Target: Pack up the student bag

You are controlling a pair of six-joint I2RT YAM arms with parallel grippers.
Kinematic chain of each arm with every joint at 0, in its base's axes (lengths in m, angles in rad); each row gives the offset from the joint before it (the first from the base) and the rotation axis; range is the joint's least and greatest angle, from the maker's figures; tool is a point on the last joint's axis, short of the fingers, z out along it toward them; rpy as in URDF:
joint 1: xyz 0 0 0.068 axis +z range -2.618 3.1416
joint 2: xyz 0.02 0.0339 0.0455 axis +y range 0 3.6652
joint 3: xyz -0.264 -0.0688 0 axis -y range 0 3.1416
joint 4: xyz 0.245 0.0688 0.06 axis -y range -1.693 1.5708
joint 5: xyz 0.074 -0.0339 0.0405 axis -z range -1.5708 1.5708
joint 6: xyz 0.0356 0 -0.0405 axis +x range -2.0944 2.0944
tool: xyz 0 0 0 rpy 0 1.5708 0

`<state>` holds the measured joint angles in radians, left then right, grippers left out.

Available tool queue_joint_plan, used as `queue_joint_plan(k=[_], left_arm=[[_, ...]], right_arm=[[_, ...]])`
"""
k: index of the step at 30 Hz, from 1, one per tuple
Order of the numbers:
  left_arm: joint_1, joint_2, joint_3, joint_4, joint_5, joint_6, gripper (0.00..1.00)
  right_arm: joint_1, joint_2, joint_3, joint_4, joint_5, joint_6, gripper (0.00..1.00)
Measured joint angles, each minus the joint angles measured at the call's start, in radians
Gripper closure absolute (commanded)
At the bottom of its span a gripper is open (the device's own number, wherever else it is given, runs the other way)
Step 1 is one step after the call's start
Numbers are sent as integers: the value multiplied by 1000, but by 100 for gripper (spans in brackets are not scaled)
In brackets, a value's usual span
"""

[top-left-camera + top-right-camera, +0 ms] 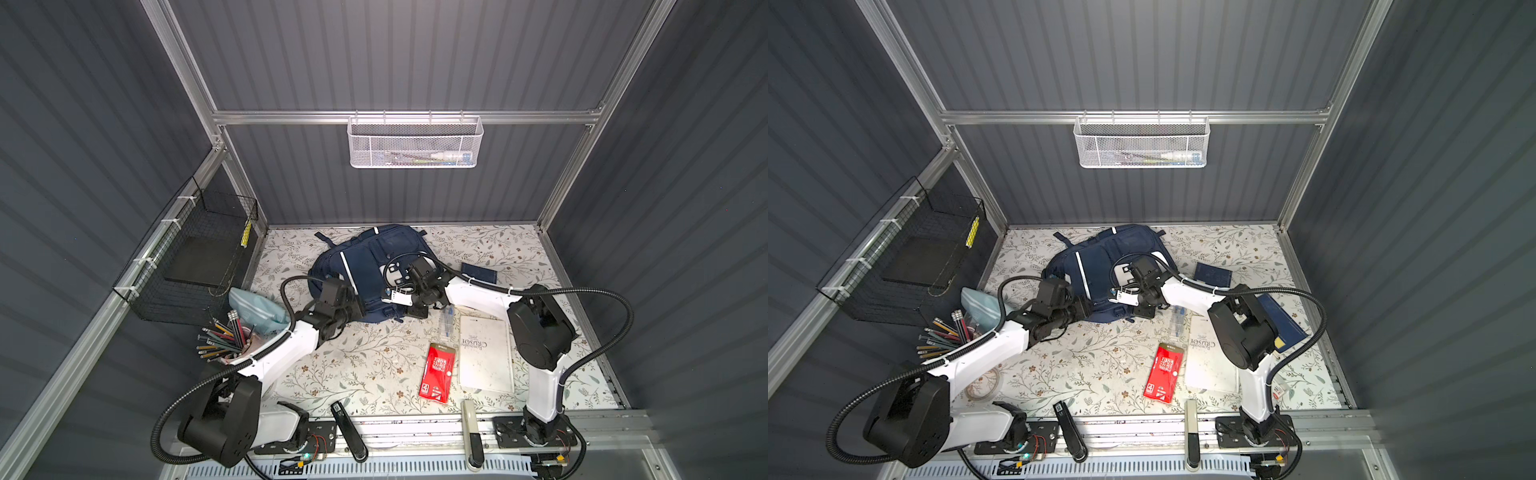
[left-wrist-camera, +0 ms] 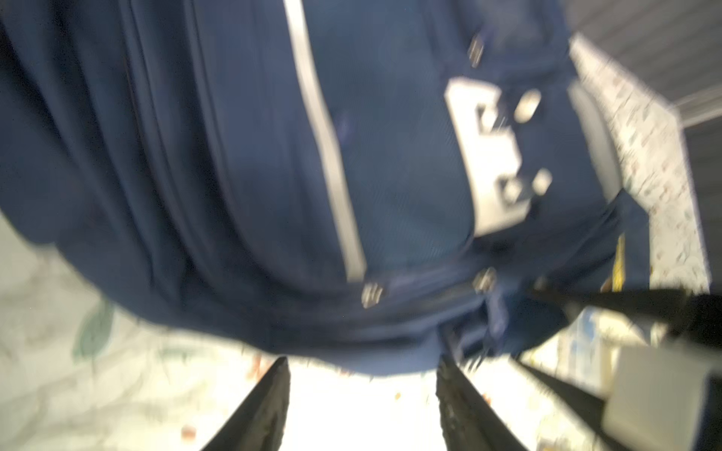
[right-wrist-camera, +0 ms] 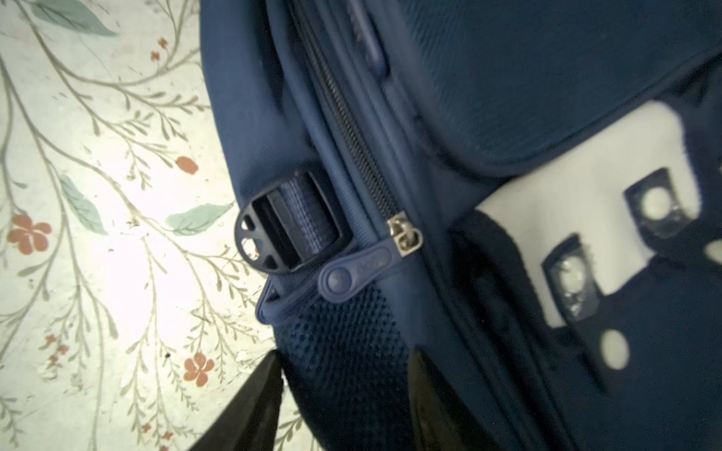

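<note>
Bag (image 1: 374, 257) lies on the counter (image 1: 365, 374), far centre, front pockets up. Its white stripe (image 1: 348, 272) runs from the near side to the far side.

Left gripper (image 2: 362, 363): in both top views it sits at the bag's near-left edge. The wrist view is blurred. Jaws stand apart with nothing between them. The fingertips (image 2: 273, 386) are over bare counter, just short of the bag's hem.

Right gripper (image 3: 344, 357): in both top views it sits at the bag's near-right corner. Jaws stand apart, about half wide. One finger (image 3: 254, 402) is at the bag's edge by the counter and the other is over the fabric. The mesh pocket (image 3: 344, 336) lies between them. Whether they touch it cannot be told. Nothing looks pinched.

Just beyond the fingertips in that view are a black buckle (image 3: 281, 226) on a webbing strap, a zip slider (image 3: 406, 236) and its blue pull tab (image 3: 351, 273), which lies beside the buckle.

Elsewhere on the counter:
- Pouch (image 1: 253, 307) is left of the bag, partly under the left arm.
- Pencils (image 1: 224, 336) stand just near of the pouch.
- Navy booklet (image 1: 478, 272) is right of the bag.
- Pen pack (image 1: 446, 322), white book (image 1: 484, 353) and red pack (image 1: 436, 372) lie near right, apart from the bag.
</note>
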<state>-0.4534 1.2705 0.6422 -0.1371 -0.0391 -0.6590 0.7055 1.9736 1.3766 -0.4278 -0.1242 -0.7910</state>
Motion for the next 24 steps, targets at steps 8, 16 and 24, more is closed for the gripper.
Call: queue_joint_plan(k=[8,16,24], left_arm=[[-78,-92,-134,65,-18,-74,46],[-268,66,-148,283,-154,-43,39],[-281,236,-128,504,-217,13,28]], right_arm=[[-3,82,45,4,21,13,100],[-29,-9,41,-2,-167,86,100],[-32,-13,75,-45,-253,114,100]])
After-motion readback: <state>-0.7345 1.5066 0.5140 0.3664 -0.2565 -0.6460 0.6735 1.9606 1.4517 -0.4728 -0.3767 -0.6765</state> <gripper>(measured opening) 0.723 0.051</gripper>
